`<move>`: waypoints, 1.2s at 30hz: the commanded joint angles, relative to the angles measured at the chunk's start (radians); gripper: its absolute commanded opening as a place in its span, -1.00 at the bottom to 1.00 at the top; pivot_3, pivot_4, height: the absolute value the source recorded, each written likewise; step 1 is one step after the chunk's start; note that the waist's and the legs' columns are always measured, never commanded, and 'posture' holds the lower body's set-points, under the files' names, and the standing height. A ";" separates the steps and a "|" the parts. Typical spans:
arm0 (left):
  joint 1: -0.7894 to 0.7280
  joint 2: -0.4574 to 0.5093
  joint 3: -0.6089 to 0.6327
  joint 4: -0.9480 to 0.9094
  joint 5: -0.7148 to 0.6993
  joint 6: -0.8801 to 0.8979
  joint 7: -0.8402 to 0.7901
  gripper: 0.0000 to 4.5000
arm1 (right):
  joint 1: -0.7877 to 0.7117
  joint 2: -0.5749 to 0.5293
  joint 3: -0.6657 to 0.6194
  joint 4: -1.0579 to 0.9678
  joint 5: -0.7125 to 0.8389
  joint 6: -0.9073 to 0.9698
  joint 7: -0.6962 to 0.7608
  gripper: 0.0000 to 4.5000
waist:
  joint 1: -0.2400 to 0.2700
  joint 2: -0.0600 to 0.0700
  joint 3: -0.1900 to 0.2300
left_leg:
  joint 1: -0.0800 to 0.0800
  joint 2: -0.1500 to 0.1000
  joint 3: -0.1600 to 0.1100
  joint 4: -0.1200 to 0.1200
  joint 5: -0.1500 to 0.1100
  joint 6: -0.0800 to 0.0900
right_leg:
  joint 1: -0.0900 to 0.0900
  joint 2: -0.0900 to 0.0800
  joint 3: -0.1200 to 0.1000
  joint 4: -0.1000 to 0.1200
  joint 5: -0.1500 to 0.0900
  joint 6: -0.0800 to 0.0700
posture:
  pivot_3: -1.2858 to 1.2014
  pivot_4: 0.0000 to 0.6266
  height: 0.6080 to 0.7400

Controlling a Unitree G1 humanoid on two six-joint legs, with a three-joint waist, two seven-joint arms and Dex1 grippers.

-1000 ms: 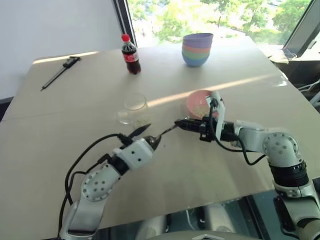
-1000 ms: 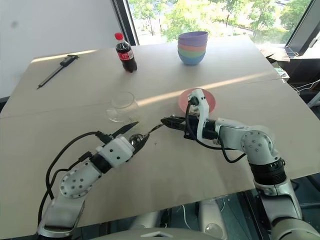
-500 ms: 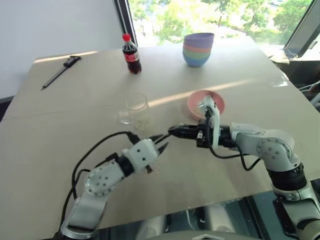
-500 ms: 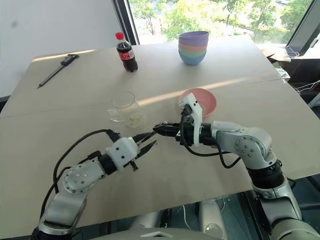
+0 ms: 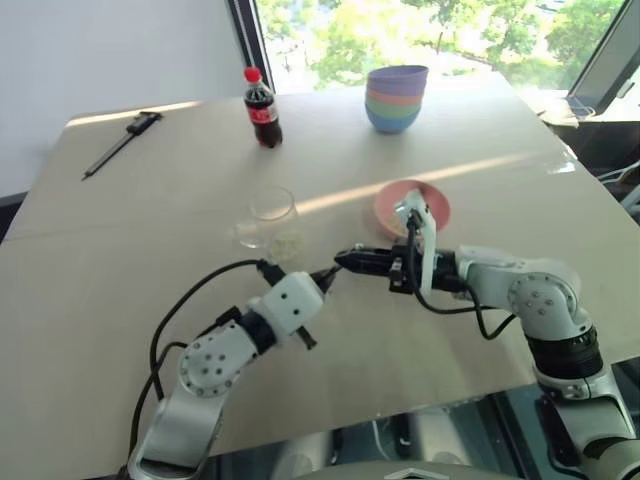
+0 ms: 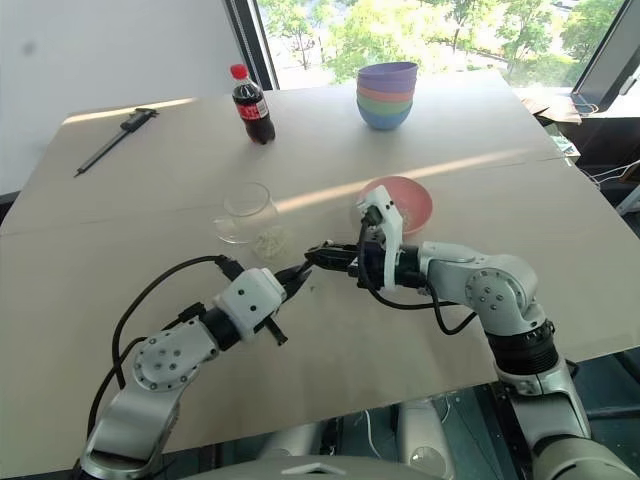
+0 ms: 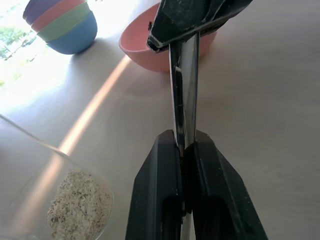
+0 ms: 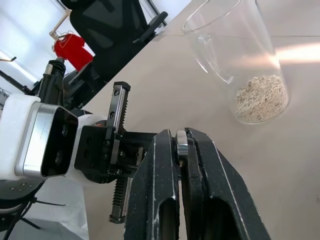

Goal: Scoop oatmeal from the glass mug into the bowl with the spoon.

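So the spoon (image 7: 183,90) is pinched at both ends right now, held above the table (image 5: 150,200) between the two arms. The left gripper (image 7: 184,145) has its fingers pressed together on one end of the slim metal strip, and the right gripper (image 8: 180,145) is clamped on the other end, tips pointing toward the left one. From the head camera the two sets of black fingers nearly meet, with just a short bit of silver between them.

Just beside the spoon, on the far-left side of the left gripper, sits the glass mug (image 5: 272,215), upright, with a little heap of oatmeal (image 7: 80,202) at the bottom. The bowl (image 5: 436,200) is the pink one, just behind the right gripper, on the far side of the spoon from the robot.

Further out past the mug there's a cola bottle (image 5: 262,108) with a red cap, and a stack of bowls (image 5: 397,98) well beyond the pink one. A long dark tool (image 5: 120,143) lies way off at the far-left corner.
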 commanded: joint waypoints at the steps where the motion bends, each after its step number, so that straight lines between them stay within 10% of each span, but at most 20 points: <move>1: 0.000 -0.064 -0.014 -0.027 -0.070 0.009 0.027 -0.99 | -0.017 0.028 -0.047 -0.006 -0.030 -0.025 -0.046 -1.00 | 0.000 0.000 0.000 | 0.000 0.000 0.000 0.000 0.000 0.000 | 0.000 0.000 0.000 0.000 0.000 0.000 | 0.03 -0.52 1.00; 25: 0.007 -0.153 -0.021 0.024 -0.169 0.005 0.086 -0.99 | 0.000 0.139 -0.115 0.026 -0.049 -0.012 -0.150 -1.00 | -0.001 0.000 0.000 | 0.000 0.000 0.000 0.000 0.000 -0.001 | 0.000 0.002 0.000 0.000 0.000 0.000 | 0.03 -0.52 1.00; 29: 0.004 -0.135 -0.028 0.028 -0.179 -0.001 0.068 -0.18 | 0.002 0.146 -0.118 0.025 -0.057 -0.010 -0.152 -1.00 | 0.000 0.000 0.000 | 0.000 -0.001 0.000 0.000 0.000 -0.001 | 0.000 0.002 0.000 0.000 0.000 0.000 | 0.03 -0.52 1.00; 36: 0.106 -0.085 0.011 -0.039 -0.186 -0.051 0.062 -0.18 | 0.005 0.139 -0.163 0.046 -0.068 -0.006 -0.159 -1.00 | -0.003 0.000 0.000 | 0.000 0.000 0.000 0.000 0.000 -0.001 | 0.000 0.001 0.000 0.000 0.000 0.000 | 0.03 -0.52 1.00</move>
